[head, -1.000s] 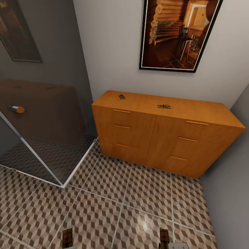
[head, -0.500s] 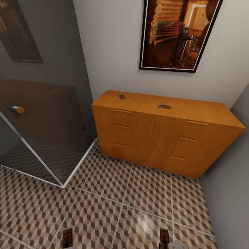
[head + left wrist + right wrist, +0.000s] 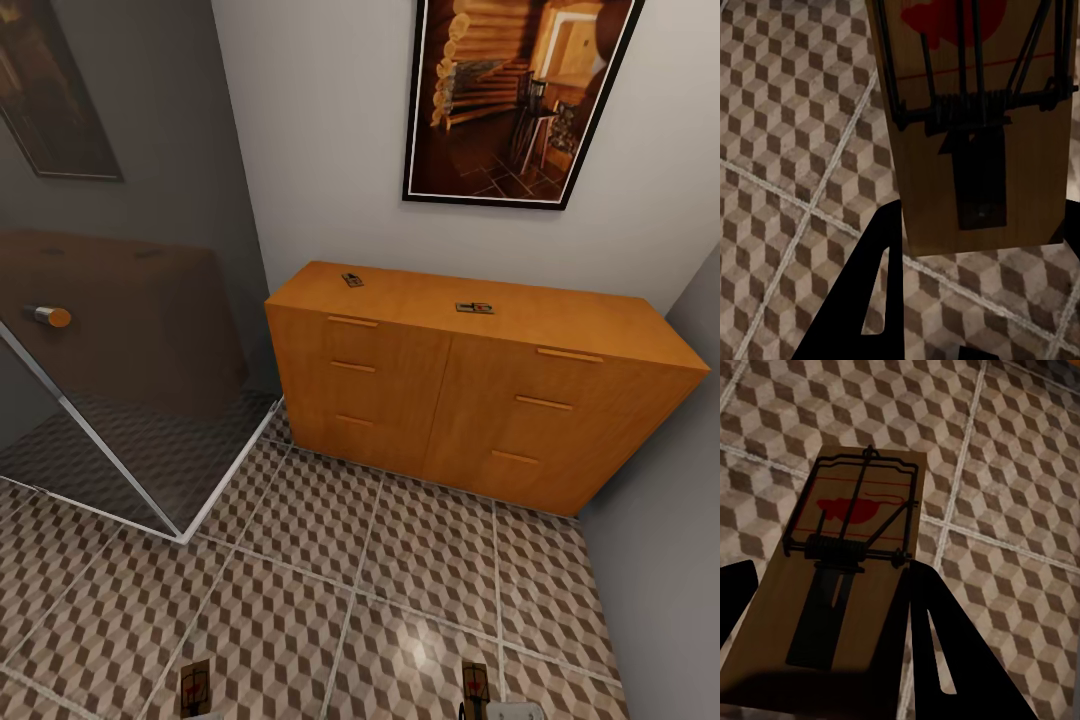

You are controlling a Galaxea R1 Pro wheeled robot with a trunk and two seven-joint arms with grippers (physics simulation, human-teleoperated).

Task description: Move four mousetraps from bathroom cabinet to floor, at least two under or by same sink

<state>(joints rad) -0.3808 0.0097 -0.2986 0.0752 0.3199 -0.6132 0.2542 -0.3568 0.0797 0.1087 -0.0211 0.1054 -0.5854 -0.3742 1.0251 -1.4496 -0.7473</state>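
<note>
The orange-brown cabinet (image 3: 470,400) stands against the far wall. Two mousetraps lie on its top, one near the left end (image 3: 352,279) and one near the middle (image 3: 475,307). In the left wrist view my left gripper (image 3: 975,247) is shut on a third mousetrap (image 3: 982,112), held above the cube-patterned bathroom floor (image 3: 787,150). My right gripper (image 3: 832,622) is shut on a fourth mousetrap (image 3: 847,562) over the same tiles. Both held traps peek in at the head view's bottom edge, left (image 3: 195,688) and right (image 3: 474,690). The sink is out of view.
A dark glass shower screen (image 3: 130,360) with a round handle (image 3: 50,316) stands at the left, its corner reaching the floor. A grey wall (image 3: 670,560) closes the right side. A framed picture (image 3: 515,95) hangs above the cabinet. Tiled floor (image 3: 380,560) lies between me and the cabinet.
</note>
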